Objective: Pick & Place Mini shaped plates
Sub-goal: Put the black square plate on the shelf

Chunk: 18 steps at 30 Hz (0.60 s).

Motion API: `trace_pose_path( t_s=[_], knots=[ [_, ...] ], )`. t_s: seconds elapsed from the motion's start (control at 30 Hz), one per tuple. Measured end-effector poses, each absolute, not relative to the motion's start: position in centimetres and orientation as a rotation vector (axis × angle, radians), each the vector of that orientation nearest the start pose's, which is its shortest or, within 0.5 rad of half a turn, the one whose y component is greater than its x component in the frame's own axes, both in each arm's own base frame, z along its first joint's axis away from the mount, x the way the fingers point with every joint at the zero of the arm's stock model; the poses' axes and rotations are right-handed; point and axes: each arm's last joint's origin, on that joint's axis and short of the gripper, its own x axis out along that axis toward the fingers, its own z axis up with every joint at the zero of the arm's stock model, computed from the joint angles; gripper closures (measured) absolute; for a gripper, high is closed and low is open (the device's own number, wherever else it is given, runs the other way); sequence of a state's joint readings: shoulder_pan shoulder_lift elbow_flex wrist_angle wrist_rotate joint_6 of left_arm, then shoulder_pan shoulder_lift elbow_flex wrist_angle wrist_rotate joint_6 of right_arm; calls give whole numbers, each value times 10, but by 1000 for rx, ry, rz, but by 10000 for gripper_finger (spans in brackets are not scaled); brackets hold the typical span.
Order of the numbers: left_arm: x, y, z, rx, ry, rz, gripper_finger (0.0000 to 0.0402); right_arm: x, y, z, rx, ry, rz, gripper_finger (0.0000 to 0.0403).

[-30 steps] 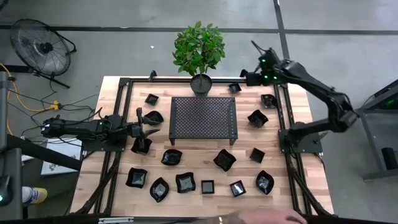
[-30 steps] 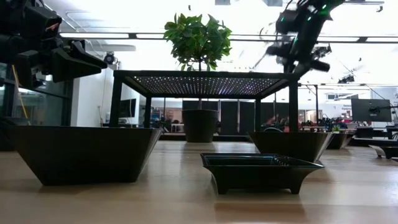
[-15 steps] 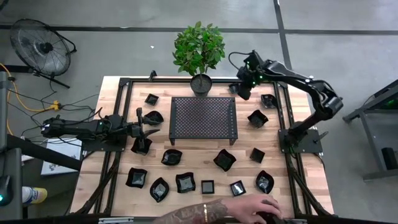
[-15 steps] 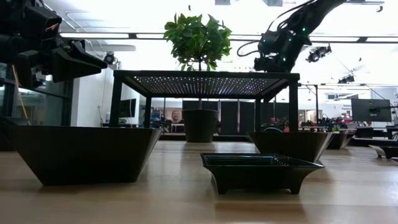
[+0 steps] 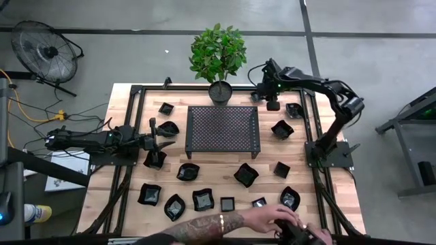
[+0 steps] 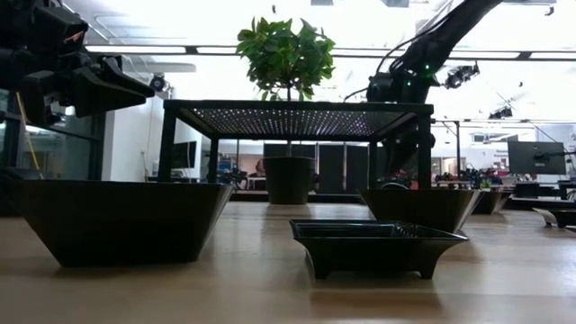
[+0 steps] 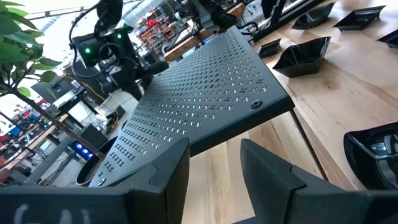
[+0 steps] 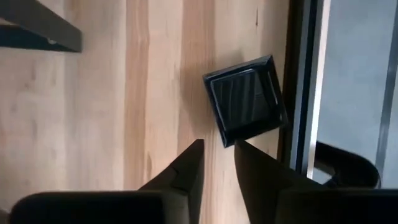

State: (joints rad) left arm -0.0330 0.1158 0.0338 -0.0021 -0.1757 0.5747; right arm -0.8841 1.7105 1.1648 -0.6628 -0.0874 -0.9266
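Risk is coming from the right claw (image 8: 217,163): its fingers are standing narrow and empty just beside the square plate (image 8: 247,100) at two o'clock on the surface (image 5: 269,153). They are probably too narrow, so they may push the plate instead of gripping. The left claw (image 7: 214,163) is waiting half open, empty, at nine o'clock.

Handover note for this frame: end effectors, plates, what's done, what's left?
Right end effector: open, empty, above the small square plate at the far right of the table.
Left end effector: open, empty, waiting left of the rack.
Mini plates: all on the table around the rack.
A person's hand is among the near-edge plates.
Done: none visibly held or on the rack.
Left: probably pick the square plate.
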Motion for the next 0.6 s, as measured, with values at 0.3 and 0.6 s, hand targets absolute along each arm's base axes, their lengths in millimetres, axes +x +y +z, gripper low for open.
trace_pose_path(
  t_s=[0.3, 0.6],
  knots=[
    [103, 2, 166, 582, 122, 115, 261, 219, -264, 178, -247, 1293, -102, 232],
    [103, 2, 166, 583, 123, 115, 261, 221, -266, 163, -315, 1322, -2, 232]
  ],
)
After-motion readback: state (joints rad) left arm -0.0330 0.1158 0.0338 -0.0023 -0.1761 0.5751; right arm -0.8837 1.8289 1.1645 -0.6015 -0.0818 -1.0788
